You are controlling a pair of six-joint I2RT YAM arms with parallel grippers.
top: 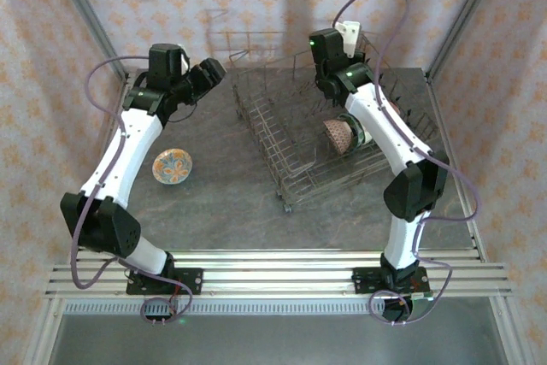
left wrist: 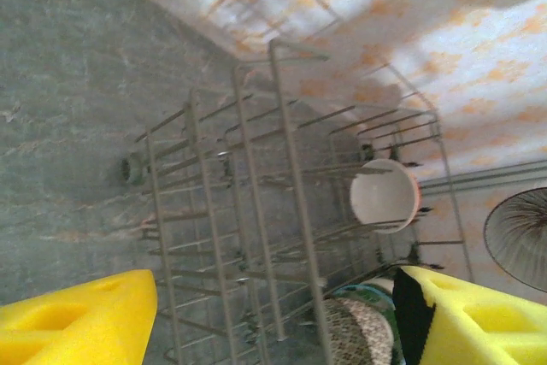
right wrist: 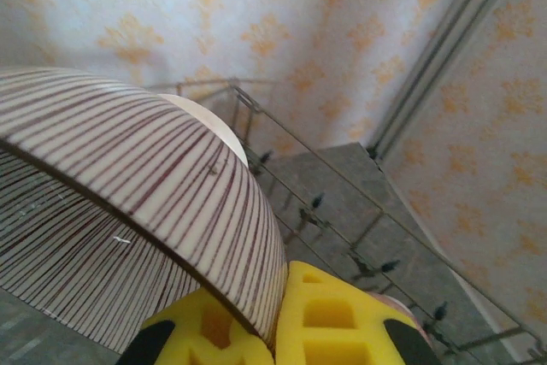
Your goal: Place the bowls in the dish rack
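Note:
My right gripper [right wrist: 275,324] is shut on the rim of a white bowl with thin brown stripes [right wrist: 128,203], held up over the far side of the dish rack [top: 291,138]. Inside the rack stand a speckled brown bowl [top: 338,133] and a green-patterned bowl [top: 356,130]. The left wrist view shows those two, speckled [left wrist: 357,332] and green [left wrist: 369,295], and a white bowl with a pink outside [left wrist: 384,197] set between tines. An orange-and-blue patterned bowl [top: 173,166] lies on the table to the rack's left. My left gripper [top: 209,71] hangs open and empty left of the rack.
The rack [left wrist: 256,211] sits at an angle on the grey table [top: 222,203], its tall wire sides [right wrist: 342,211] close under the right arm. Patterned walls enclose the table on three sides. The striped bowl shows over the rack.

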